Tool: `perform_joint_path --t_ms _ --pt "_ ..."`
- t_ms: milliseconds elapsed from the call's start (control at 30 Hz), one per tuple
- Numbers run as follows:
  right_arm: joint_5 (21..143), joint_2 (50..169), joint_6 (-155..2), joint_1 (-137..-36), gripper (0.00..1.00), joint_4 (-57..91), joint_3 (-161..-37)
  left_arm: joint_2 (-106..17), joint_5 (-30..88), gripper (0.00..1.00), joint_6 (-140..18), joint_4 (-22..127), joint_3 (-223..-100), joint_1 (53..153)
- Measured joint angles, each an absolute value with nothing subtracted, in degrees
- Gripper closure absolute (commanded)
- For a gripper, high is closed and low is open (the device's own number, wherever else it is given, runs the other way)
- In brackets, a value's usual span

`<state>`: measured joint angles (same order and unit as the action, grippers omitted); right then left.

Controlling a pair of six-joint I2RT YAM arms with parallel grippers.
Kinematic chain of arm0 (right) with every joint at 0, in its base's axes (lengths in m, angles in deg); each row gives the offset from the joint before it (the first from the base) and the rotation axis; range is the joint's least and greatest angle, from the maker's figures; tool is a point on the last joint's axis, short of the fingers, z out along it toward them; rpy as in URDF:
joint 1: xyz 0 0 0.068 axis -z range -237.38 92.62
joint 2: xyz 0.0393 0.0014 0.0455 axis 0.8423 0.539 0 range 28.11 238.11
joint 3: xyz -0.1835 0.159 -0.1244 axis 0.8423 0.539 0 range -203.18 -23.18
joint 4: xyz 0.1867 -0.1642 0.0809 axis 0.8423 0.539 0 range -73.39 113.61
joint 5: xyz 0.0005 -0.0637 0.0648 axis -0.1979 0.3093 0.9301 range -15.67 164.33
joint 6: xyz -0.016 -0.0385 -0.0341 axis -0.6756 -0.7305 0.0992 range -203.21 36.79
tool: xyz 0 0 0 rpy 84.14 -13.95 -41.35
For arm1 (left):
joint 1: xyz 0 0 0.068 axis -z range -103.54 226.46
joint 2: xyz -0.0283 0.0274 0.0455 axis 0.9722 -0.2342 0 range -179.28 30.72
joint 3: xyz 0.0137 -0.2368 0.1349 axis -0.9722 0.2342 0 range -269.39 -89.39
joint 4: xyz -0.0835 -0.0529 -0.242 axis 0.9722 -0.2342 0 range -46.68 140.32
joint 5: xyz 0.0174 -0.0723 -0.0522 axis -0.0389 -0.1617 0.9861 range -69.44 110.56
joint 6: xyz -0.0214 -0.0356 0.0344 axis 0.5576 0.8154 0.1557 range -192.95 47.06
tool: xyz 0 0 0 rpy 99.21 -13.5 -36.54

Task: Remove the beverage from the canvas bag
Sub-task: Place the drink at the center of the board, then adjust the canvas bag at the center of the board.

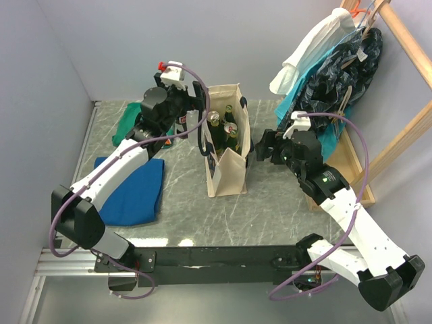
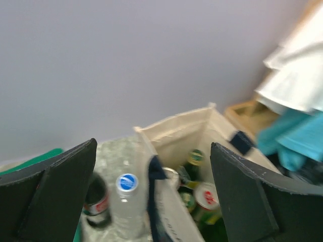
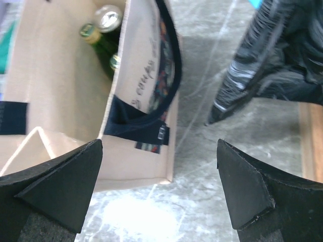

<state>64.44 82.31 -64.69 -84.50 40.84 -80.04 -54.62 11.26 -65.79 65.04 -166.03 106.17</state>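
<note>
Light: bright, even, overhead; shadows soft.
Glare: white patch on the veined table [image 3: 133, 210].
Blur: left wrist view smeared throughout.

We see the bag [image 1: 228, 177] on the table [image 1: 283, 209], bottles [image 1: 229, 128] inside it, cloths [image 1: 138, 192] to its left, clothes [image 1: 337, 67] to its right.

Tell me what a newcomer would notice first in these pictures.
The cream canvas bag stands open in the middle of the table, packed with green bottles and cans. The left gripper at its far left corner and the right gripper at its right side flank it, fingers spread wide. A heap of clothes hangs on the wooden rack at far right.
</note>
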Motion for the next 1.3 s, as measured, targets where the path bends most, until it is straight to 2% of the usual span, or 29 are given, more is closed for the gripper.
perform_joint_path --t_ms 267,400,567,767,800,833,900,967,1100,1300 --pt "69.10 83.20 -63.46 -84.50 0.00 37.32 -80.04 -55.06 26.49 0.03 -63.67 54.88 -174.16 107.79" --pt "71.42 83.79 -63.03 -84.50 0.04 34.85 -79.12 -55.89 30.58 0.05 -63.67 52.21 -175.25 109.34" --pt "75.44 86.35 -62.28 -84.50 0.21 33.16 -78.47 -58.97 34.60 0.09 -64.10 47.65 -175.58 111.37" --pt "78.10 87.99 -61.58 -84.50 0.35 32.29 -77.13 -60.85 36.41 0.09 -64.34 43.34 -175.56 113.16" --pt "78.28 87.99 -61.58 -84.50 0.47 32.25 -77.09 -60.85 36.68 0.10 -64.37 43.32 -175.56 113.34" --pt "78.37 87.99 -61.61 -84.50 0.53 32.12 -77.09 -60.85 36.90 0.10 -64.52 43.36 -175.56 113.47" --pt "78.76 87.99 -61.87 -84.50 0.62 32.03 -77.09 -60.85 37.31 0.11 -64.54 43.30 -175.51 113.69" --pt "79.42 87.99 -62.15 -84.50 0.66 32.03 -77.07 -60.85 37.68 0.11 -64.54 43.23 -175.34 113.80" --pt "81.78 87.99 -63.18 -84.50 0.66 32.05 -76.76 -60.94 38.14 0.13 -64.52 42.68 -174.84 114.50" --pt "84.51 88.25 -65.30 -84.48 0.62 32.92 -76.41 -61.18 38.53 0.18 -64.72 41.77 -174.79 116.60"
